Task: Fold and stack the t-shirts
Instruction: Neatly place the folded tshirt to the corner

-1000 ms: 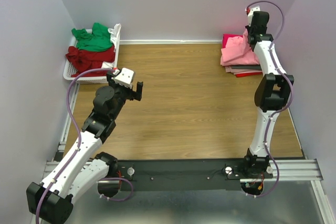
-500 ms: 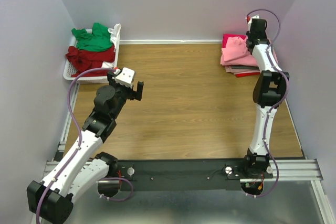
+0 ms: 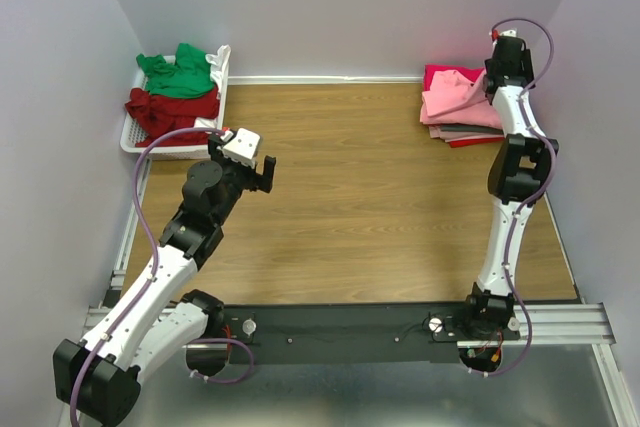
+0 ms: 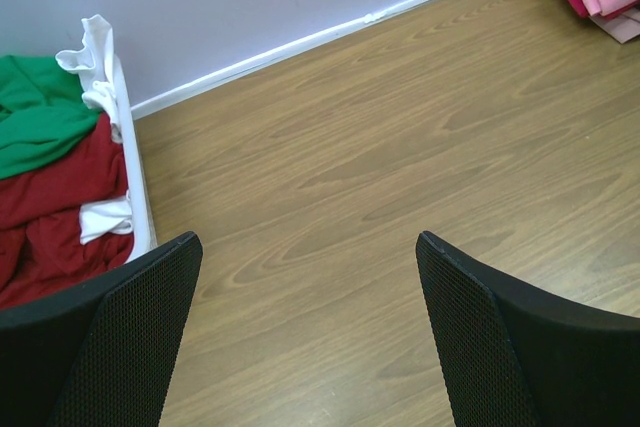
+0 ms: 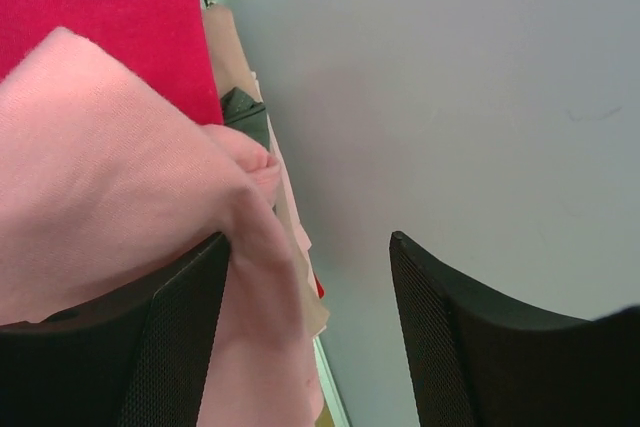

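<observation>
A folded stack of t-shirts (image 3: 455, 107) lies at the table's back right, with a light pink one (image 5: 110, 177) on top, a magenta one (image 5: 100, 7) beneath and red at the bottom. My right gripper (image 5: 310, 237) is open at the stack's right edge, close to the wall. A fold of the pink shirt drapes against its left finger (image 5: 175, 327); nothing is pinched. A green t-shirt (image 3: 178, 72) and a dark red t-shirt (image 3: 170, 107) lie crumpled in the basket. My left gripper (image 4: 308, 239) hangs open over bare wood, right of the basket.
The white slotted basket (image 3: 132, 139) stands at the back left against the wall; its wall (image 4: 135, 197) shows beside my left finger. The right side wall (image 5: 480, 97) is very near my right gripper. Wooden tabletop (image 3: 350, 177) lies between basket and stack.
My right gripper has opened and let go of the pink shirt, shifting right toward the side wall. The left arm has hardly moved.
</observation>
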Tool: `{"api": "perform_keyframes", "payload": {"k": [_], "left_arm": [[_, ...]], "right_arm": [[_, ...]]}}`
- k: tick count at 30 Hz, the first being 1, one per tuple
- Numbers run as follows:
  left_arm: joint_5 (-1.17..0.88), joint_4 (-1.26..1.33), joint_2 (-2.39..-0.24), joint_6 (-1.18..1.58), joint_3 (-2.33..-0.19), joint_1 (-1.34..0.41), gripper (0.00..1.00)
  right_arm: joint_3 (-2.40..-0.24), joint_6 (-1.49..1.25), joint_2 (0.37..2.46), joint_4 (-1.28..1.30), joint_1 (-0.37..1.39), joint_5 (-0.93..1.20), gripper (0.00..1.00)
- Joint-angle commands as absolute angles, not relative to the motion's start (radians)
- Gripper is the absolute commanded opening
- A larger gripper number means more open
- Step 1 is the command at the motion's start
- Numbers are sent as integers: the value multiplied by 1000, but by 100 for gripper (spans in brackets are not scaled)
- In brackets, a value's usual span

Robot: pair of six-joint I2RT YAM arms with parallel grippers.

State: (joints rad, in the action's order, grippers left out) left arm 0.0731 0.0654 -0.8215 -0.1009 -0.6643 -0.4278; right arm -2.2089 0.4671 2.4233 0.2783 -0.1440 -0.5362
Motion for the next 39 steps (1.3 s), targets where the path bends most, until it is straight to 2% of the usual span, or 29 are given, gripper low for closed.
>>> {"api": "perform_keyframes", "payload": {"k": [1,4,13,16,17,21,24,27,30,34,39], "left_arm": [[49,89,-825,-106,-660,-433,95],[45,89,-827,-104,-661,-431,95],[37,86,-821,-104,-666,-433,95],[34,84,-815,-103,-667,-433,95],[32,84,-813,-103,-667,-433,95],[25,81,-811,-101,-673,-431,95],[15,81,-802,-100,-673,-433,95],[8,81,-795,-95,-675,-433,95],[5,83,-793,-94,-675,-433,95],[5,83,-793,-92,-676,-433,95],[-25,84,-792,-92,-676,-433,95]], "right_arm": [[-2181,425,2370,239,-147,-543,73],[-2151,416,2326,239,-144,-493,77],[-1982,390,2139,244,-107,-359,78],[-1944,390,2074,306,-107,-235,80],[-1937,399,2059,307,-106,-185,80],[-1945,547,2008,576,-104,305,79],[-2012,710,2042,754,-92,423,80],[-2045,996,2080,912,-66,453,76],[-2014,1125,2089,974,-16,384,70],[-2040,1157,2140,988,34,282,61],[-2118,1123,2209,988,58,238,61]]}}
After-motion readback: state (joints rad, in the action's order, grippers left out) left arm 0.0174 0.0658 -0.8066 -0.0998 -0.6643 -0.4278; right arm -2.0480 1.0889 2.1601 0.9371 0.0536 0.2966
